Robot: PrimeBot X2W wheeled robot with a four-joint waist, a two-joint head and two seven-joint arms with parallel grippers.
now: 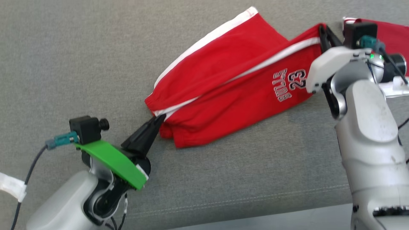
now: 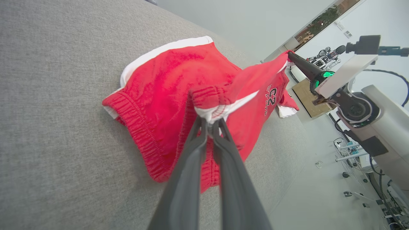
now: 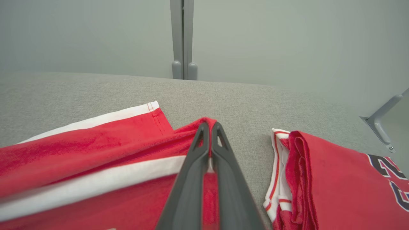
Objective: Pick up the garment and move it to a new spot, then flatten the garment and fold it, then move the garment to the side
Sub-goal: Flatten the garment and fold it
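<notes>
**Head view:** Red shorts (image 1: 230, 80) with white side stripes and a white "BULLS 23" print lie slantwise across a grey cushion (image 1: 80, 57). They run from a gathered waistband at lower centre to the leg hems at upper right. The left gripper (image 1: 158, 120) has its fingers pressed together on the waistband corner. The right gripper (image 1: 322, 29) pinches the hem of the nearer leg. A folded red jersey (image 1: 391, 30) sits just beyond the right gripper at the upper right. Bare cushion spreads wide to the left of the shorts and above them. Below them, a stitched seam (image 1: 255, 198) marks the cushion's front edge.

**Left wrist view:** The left gripper (image 2: 209, 123) clamps a bunched fold of red waistband and white trim. From there the shorts (image 2: 166, 83) stretch in a raised ridge to the right gripper (image 2: 291, 55), which is closed on the far hem. The other leg rests flat on the cushion (image 2: 57, 111). The cushion drops off at the right to a pale floor (image 2: 319, 191).

**Right wrist view:** The right gripper (image 3: 209, 126) is shut on a peak of red hem. The shorts (image 3: 96, 153) fan out to the left, white stripes showing. The folded jersey (image 3: 335, 179) lies near on the right, with a strip of bare cushion (image 3: 239, 99) between it and the shorts. Open cushion reaches ahead to a pale wall (image 3: 96, 32).
</notes>
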